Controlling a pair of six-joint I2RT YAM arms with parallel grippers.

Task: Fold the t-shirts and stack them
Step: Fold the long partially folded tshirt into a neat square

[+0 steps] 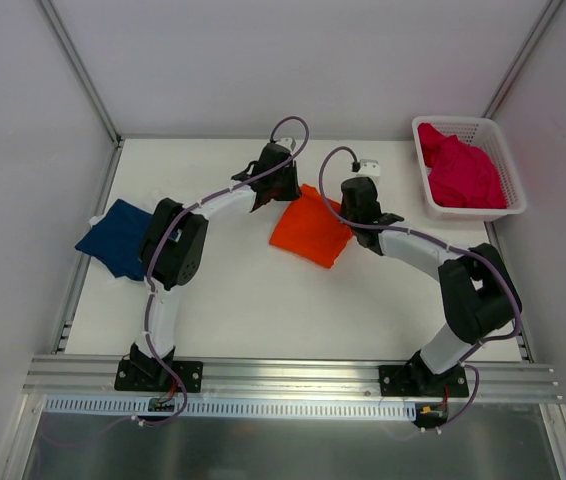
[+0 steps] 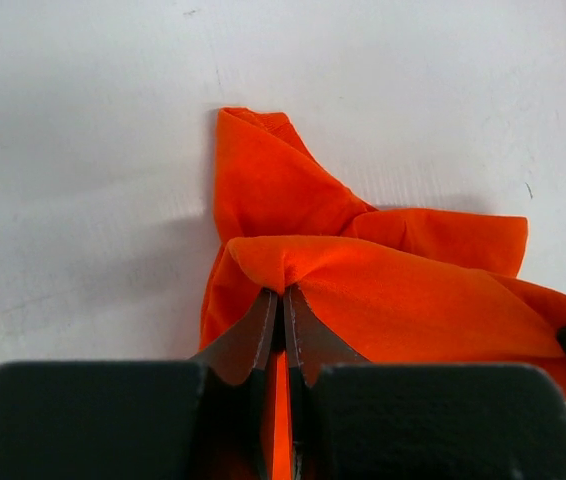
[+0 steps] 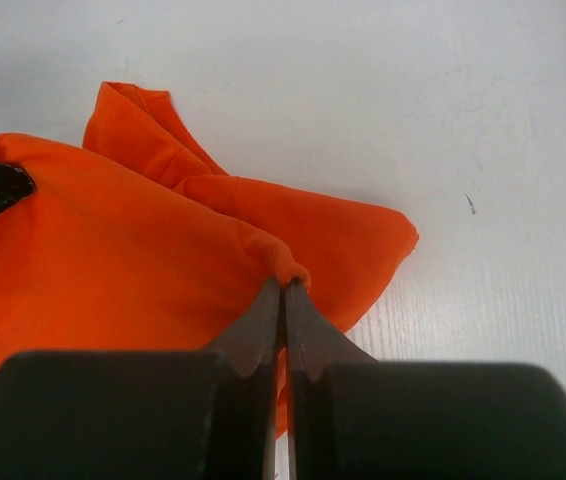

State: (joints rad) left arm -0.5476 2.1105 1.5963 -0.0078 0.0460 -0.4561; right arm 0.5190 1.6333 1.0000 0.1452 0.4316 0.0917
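The orange t-shirt (image 1: 310, 231) lies bunched and partly folded at the table's middle back. My left gripper (image 1: 281, 193) is shut on its left top edge; the left wrist view shows cloth (image 2: 383, 290) pinched between the jaws (image 2: 283, 292). My right gripper (image 1: 348, 222) is shut on its right edge; the right wrist view shows a fold (image 3: 143, 250) pinched at the tips (image 3: 284, 284). The navy blue t-shirt (image 1: 113, 237) lies folded at the table's left edge. The magenta t-shirt (image 1: 460, 170) sits crumpled in the basket.
A white plastic mesh basket (image 1: 499, 140) stands at the back right corner. White walls enclose the table on three sides.
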